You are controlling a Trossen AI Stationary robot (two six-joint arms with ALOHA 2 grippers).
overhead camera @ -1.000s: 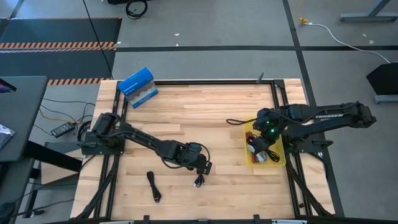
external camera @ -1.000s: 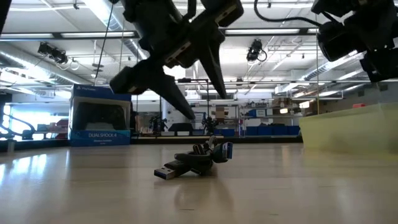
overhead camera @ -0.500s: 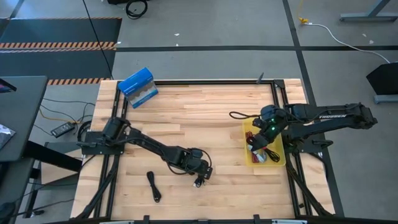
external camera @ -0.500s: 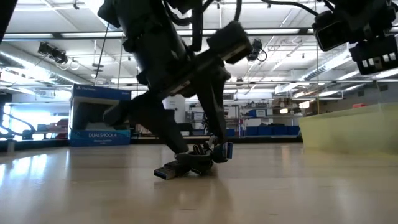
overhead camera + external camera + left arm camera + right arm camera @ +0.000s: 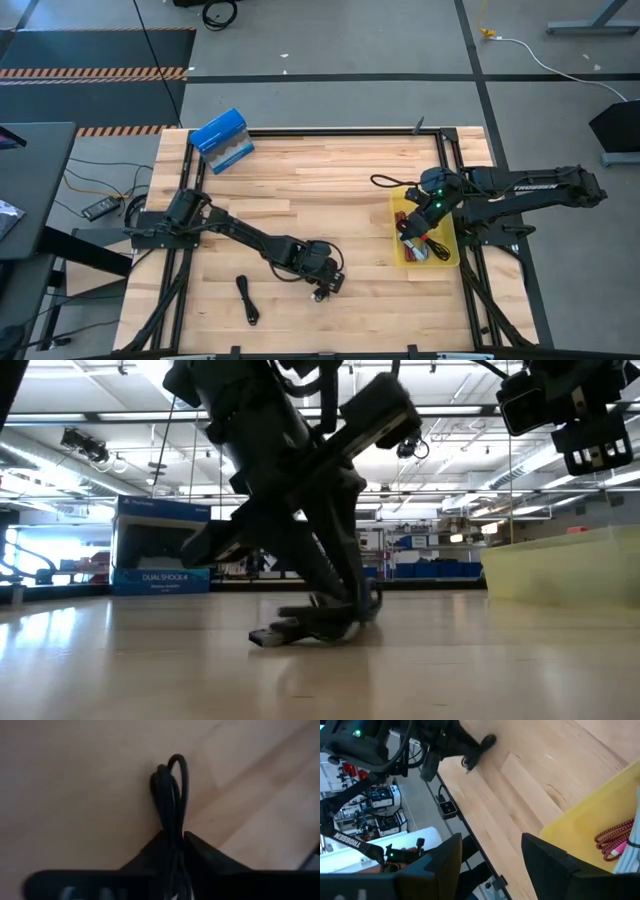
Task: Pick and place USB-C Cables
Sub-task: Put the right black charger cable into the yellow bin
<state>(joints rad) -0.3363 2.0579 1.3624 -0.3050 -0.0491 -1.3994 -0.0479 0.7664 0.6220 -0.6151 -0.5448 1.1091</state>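
A black USB-C cable bundle (image 5: 312,624) lies on the wooden table near its front middle, and my left gripper (image 5: 322,288) is shut on it. The left wrist view shows its coiled loop (image 5: 172,782) sticking out past the fingers. A second black cable (image 5: 247,300) lies loose on the table, left of the first. My right gripper (image 5: 492,855) hangs open over the yellow tray (image 5: 448,252) at the right. In the tray lie a maroon cable (image 5: 615,837) and a pale one (image 5: 632,851). My left gripper pinches the black bundle's coiled strands (image 5: 175,837) between its two fingers (image 5: 210,857), several strands together. The fingers slant down from above and lie across the coil. The bundle rests on the table, with its plug end (image 5: 262,637) flat on the wood.
A blue box (image 5: 221,140) stands at the table's far left corner. The table has a black frame (image 5: 445,150) around it. Bare wood lies between the two arms.
My left gripper has come down toward the table's near edge onto the black bundle and shut on it. The bundle stays on the table, shifted a little. My right gripper has risen slightly above the tray.
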